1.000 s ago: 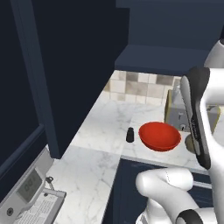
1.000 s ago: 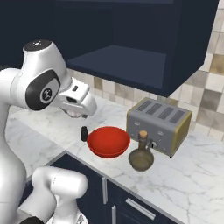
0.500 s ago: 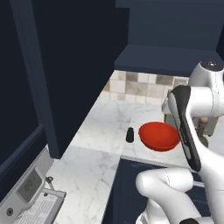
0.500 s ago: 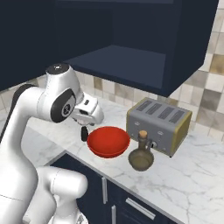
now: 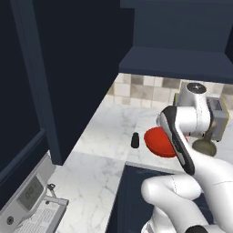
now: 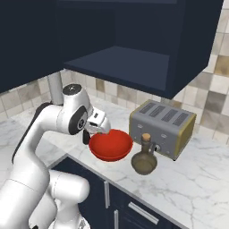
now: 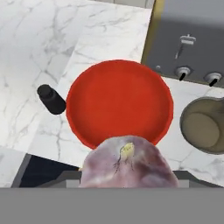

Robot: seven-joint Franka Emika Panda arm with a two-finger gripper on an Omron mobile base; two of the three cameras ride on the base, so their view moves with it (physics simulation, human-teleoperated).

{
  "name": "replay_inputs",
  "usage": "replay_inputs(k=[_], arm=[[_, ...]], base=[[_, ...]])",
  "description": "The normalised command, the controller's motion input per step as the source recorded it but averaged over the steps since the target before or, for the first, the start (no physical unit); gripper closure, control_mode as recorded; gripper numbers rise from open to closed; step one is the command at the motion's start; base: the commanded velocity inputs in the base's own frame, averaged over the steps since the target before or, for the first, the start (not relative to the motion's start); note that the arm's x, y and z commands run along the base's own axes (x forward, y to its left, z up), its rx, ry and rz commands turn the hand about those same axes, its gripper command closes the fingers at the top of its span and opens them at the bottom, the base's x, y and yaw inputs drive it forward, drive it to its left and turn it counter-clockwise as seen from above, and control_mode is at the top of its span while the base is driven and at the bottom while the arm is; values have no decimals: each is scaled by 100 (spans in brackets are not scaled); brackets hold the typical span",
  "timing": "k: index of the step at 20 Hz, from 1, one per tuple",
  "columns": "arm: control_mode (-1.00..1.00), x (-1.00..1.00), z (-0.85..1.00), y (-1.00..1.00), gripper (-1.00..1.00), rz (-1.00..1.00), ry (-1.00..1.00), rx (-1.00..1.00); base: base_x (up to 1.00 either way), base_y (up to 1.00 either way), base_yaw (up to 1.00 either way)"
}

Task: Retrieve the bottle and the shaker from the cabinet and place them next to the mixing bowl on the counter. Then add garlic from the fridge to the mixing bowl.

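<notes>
Rendered kitchen. White marble counter (image 6: 201, 174) w/ faint grey veins runs along a beige-and-grey tiled backsplash (image 6: 210, 100), navy base cabinets below. Overhead, the dark navy cabinet (image 6: 134, 67) hangs w/ its recess open and dark. In the left base view a tall navy panel fills the left side; a grey appliance w/ a small display (image 5: 27, 200) sits at lower left.

On the counter: red mixing bowl (image 6: 110, 145), glossy, nothing seen inside. Black shaker (image 5: 134, 140) stands upright just beside the bowl on its left in the left base view, not touching. Olive-brown bottle (image 6: 144, 160) w/ cork stopper stands upright on the bowl's other side, just in front of a grey 4-slot toaster (image 6: 162, 127). In the hand view the bottle shows from above at the right edge, the toaster's knobs and lever beyond the bowl.

Gripper (image 6: 99, 126) hangs above the near rim of the bowl, pointing down. It holds the garlic (image 7: 127, 164), a whitish-purple bulb w/ a small yellowish tip, sitting right at the bottom of the hand view over the bowl's near rim. Fingers are partly closed around the bulb; the tips themselves are hidden behind it.
</notes>
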Motion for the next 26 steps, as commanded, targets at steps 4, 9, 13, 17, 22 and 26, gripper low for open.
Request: replay_inputs(k=[4, 9, 13, 17, 22, 26], arm=[[-100, 2, -50, 0, 100, 0, 21, 0], [-100, 7, -36, -7, 100, 0, 25, 0], [-100, 34, -36, -13, 100, 0, 15, 0], [-100, 69, -11, -17, 100, 6, 8, 0], [-100, 67, -3, -15, 100, 8, 5, 0], [-100, 21, -5, 0, 100, 6, 0, 0]], base=[[0, 0, 0], [0, 0, 0], [0, 0, 0], [0, 0, 0], [0, 0, 0], [0, 0, 0]])
